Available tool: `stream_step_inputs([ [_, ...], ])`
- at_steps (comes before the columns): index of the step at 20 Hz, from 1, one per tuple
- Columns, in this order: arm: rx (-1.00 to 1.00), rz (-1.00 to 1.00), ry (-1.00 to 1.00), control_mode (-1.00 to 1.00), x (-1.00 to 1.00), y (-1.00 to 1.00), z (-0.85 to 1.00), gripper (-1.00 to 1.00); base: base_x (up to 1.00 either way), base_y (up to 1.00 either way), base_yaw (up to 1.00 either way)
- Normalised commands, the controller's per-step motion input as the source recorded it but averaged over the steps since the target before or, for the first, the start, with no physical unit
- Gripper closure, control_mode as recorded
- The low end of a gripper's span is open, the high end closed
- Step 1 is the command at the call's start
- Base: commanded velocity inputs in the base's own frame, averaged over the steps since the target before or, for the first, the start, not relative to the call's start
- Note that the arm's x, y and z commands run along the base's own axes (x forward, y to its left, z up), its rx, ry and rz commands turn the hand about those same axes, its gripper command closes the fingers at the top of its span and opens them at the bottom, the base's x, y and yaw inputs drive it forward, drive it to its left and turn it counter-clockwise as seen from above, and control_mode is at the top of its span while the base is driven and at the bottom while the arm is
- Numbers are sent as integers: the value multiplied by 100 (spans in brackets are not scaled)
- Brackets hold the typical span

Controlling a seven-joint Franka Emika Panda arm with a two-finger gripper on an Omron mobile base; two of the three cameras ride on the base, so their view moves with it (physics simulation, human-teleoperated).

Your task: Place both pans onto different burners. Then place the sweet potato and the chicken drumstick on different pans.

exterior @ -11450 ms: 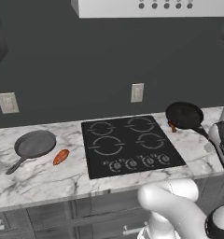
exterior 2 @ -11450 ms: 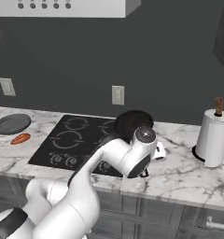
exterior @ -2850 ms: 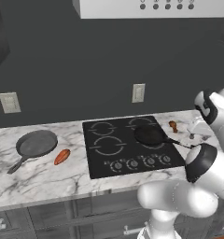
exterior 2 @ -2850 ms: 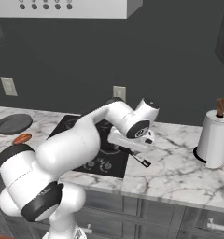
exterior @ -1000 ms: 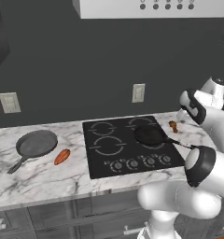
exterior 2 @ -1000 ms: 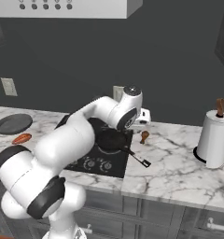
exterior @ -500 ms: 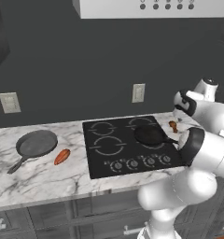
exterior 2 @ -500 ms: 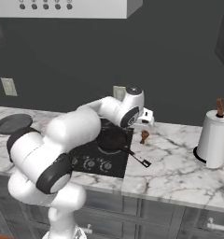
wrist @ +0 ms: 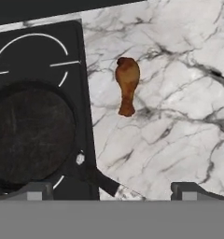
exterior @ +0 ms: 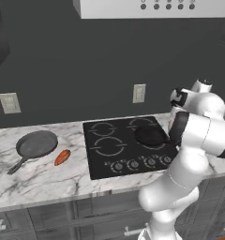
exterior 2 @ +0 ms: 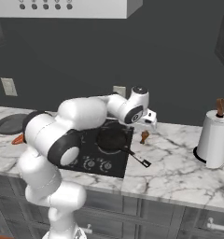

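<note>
Currently the near-black round frying pan (wrist: 32,133) sits on the front right burner ring (wrist: 62,179) of the flat black glass cooktop (exterior: 128,150), its thin black handle (exterior 2: 136,158) sticking out over the white marbled desk (wrist: 179,116). The golden-brown chicken drumstick (wrist: 127,85) lies on the desk just beside the cooktop's right edge, apart from the pan. The white arm's gripper (exterior 2: 151,117) hovers above it with jaws fully spread, holding nothing.

The step in hand looks like picking up the drumstick. To do it well, the gripper should centre over the thick meaty end, not the thin bone tip, turn so the jaws span the narrow width, then drop straight down before closing. Risk: the rounded lump can roll or squirt out if pinched off-centre.

The dull grey frying pan (exterior: 35,145) rests far left on the desk, off any burner, with the small orange-red sweet potato (exterior: 62,157) just beside it; both are not yet placed.
</note>
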Motion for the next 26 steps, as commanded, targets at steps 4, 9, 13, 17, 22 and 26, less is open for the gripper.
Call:
stream_step_inputs([
  [4, 1, 0, 0, -100, 41, -1, -16, -100, 0, 0, 0],
  [9, 0, 0, 0, -100, 43, -5, -27, -100, 0, 0, 0],
  [13, 0, 0, 0, -100, 39, -10, -28, -100, 0, 0, 0],
  [17, 0, 0, 0, -100, 29, -14, -27, -100, 0, 0, 0],
  [22, 0, -1, 0, -100, 20, -9, -27, -100, 0, 0, 0],
  [26, 0, -1, 0, -100, 16, 0, -26, -100, 0, 0, 0],
])
